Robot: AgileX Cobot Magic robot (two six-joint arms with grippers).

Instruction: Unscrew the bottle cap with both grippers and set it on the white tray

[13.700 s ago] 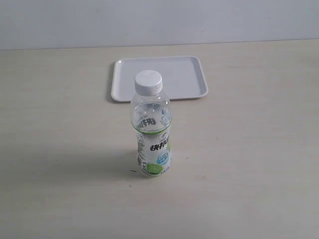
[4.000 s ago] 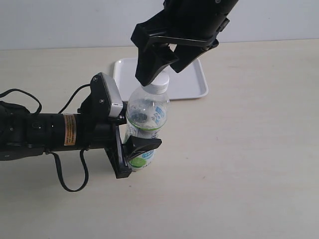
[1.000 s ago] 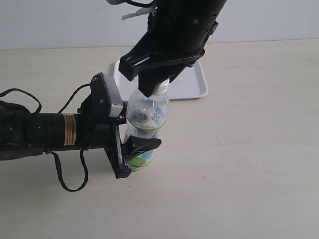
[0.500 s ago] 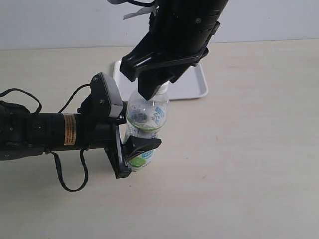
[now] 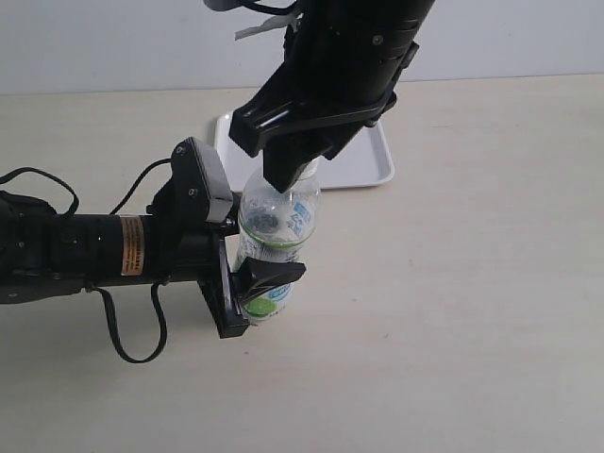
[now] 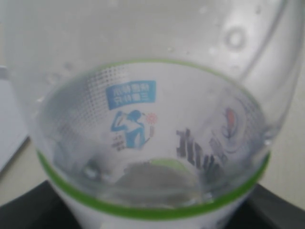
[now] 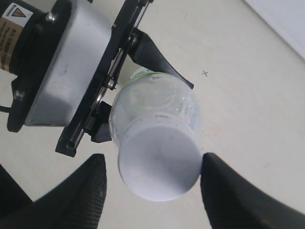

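Observation:
The clear bottle [image 5: 276, 222] with its green and blue label leans to the right in my left gripper. My left gripper [image 5: 262, 285] is shut on the bottle's lower body; the left wrist view is filled by the bottle [image 6: 152, 133]. The white bottle cap [image 7: 159, 160] sits on the neck, mostly hidden in the exterior view by my right gripper [image 5: 300, 172]. From above, my right gripper [image 7: 152, 157] stands open astride the cap: one finger [image 7: 224, 191] touches its edge, the other finger [image 7: 88, 193] stays a little apart. The white tray [image 5: 373, 156] lies behind the bottle.
The beige table [image 5: 472, 311] spreads to the right and front of the bottle. The left arm's black cable [image 5: 132, 349] loops on the table at the front left. A corner of the tray [image 7: 286, 16] shows in the right wrist view.
The right gripper has moved in a long way and opened around the cap. The left gripper has also moved in a long way and now holds the bottle.

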